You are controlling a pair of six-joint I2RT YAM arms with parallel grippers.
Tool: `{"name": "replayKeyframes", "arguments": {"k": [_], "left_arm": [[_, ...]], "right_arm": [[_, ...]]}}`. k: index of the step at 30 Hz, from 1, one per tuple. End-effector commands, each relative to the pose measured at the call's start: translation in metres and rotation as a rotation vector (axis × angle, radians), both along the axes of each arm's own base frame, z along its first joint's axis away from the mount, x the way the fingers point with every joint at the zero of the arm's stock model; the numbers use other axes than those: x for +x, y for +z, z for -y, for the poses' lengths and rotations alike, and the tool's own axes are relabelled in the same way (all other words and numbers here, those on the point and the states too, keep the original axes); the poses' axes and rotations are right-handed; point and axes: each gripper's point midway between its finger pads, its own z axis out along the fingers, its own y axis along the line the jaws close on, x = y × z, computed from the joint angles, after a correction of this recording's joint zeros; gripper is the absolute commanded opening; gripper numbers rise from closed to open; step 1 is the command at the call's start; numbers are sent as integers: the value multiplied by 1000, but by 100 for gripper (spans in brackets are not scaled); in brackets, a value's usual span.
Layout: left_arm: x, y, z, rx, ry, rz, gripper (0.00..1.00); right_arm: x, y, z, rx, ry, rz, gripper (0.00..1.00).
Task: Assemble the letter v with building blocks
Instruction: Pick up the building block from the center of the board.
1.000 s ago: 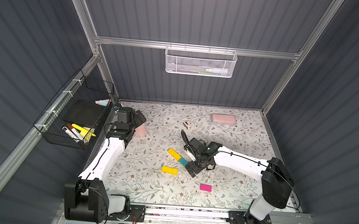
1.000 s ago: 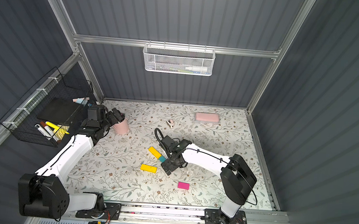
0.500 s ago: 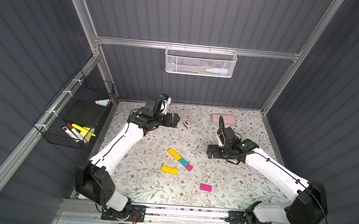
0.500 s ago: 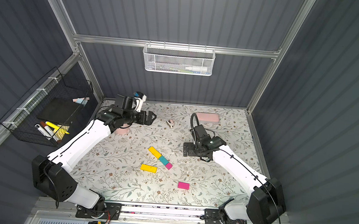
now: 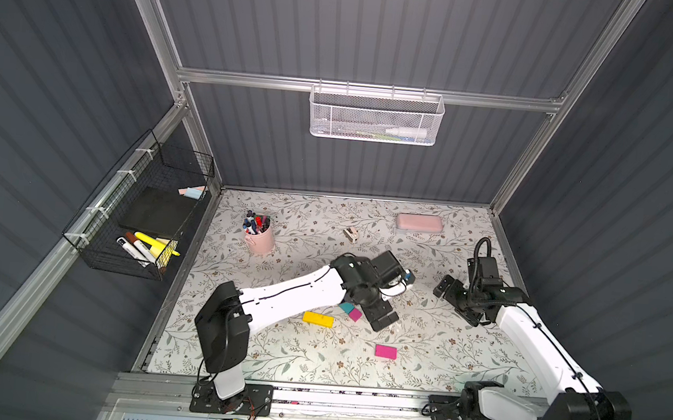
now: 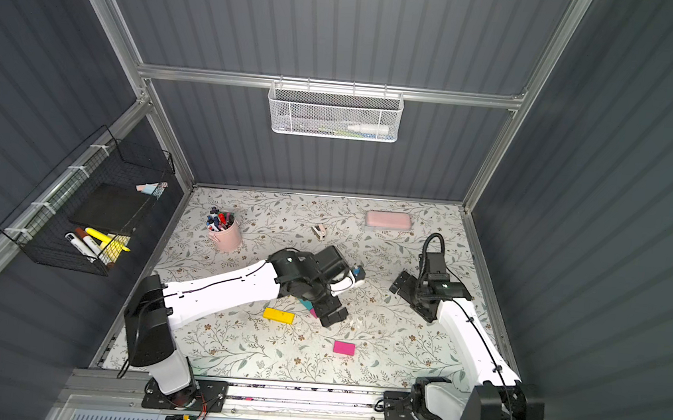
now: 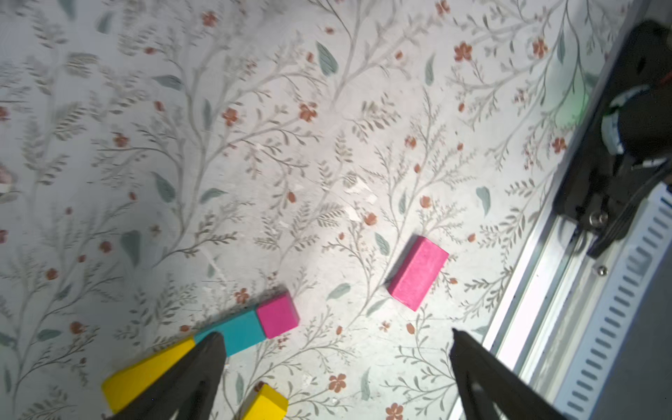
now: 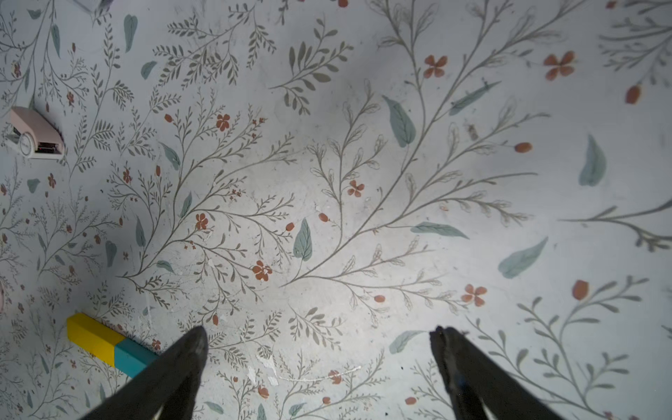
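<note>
Well, the left gripper [image 7: 334, 336] hangs over the middle of the flowered table [image 5: 279, 364] with its jaws spread wide and only tabletop between them. Close by lies a slanted row of three blocks, set end to end and touching: a long yellow block [image 7: 145, 374], a teal block [image 7: 243, 331] and a small bright-pink block [image 7: 278, 314] at the tip. In the left wrist view one black finger [image 7: 203, 363] crosses in front of the seam between yellow and teal; whether it touches them I cannot tell. In both top views the arm covers the yellow end of that row. A second yellow block [image 5: 318, 318] lies flat near the row, on the side towards the front rail [image 5: 351, 399], not touching it. A longer bright-pink block [image 5: 386, 351] lies alone, nearer the rail and apart from the rest. So only one stroke of a V is laid out. The right gripper [image 5: 457, 302] sits off to the right side of the table, well apart from the blocks, jaws wide and empty over bare tabletop. Towards the back stand a pink cup of pens [image 5: 259, 237] and a pale pink case [image 5: 419, 223], with a small pinkish gadget [image 5: 350, 234] between them.
</note>
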Motion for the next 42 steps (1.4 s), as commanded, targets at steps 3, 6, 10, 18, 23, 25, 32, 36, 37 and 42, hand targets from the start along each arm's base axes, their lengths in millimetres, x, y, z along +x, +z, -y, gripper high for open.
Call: {"name": "replayKeyframes", "arguments": {"k": [3, 6, 10, 18, 23, 25, 32, 36, 37, 42], "left_arm": [[-46, -21, 5, 65, -125, -53, 98], [-55, -39, 3, 86, -123, -84, 97], [-64, -60, 10, 92, -140, -111, 96], [-62, -109, 12, 232, -167, -48, 92], [-64, -117, 12, 229, -175, -53, 91], [-64, -119, 15, 227, -179, -63, 90], [-66, -129, 18, 232, -202, -73, 88], [-66, -135, 19, 245, -207, -81, 86], [-65, -135, 19, 247, -207, -78, 86], [-62, -142, 19, 266, -209, -68, 85]], "right_arm": [[-2, -12, 3, 98, -81, -27, 99], [-5, -16, 3, 117, -89, -31, 99], [-7, -17, 9, 91, -116, -18, 99], [-14, -16, 17, 93, -134, 7, 99], [-17, -21, 19, 114, -145, 1, 99], [-17, -20, 18, 121, -143, 4, 99], [-18, -19, 19, 123, -142, 11, 99], [-19, -19, 19, 130, -142, 14, 99], [-19, -19, 19, 131, -141, 14, 99], [-19, -17, 19, 134, -143, 23, 99]]}}
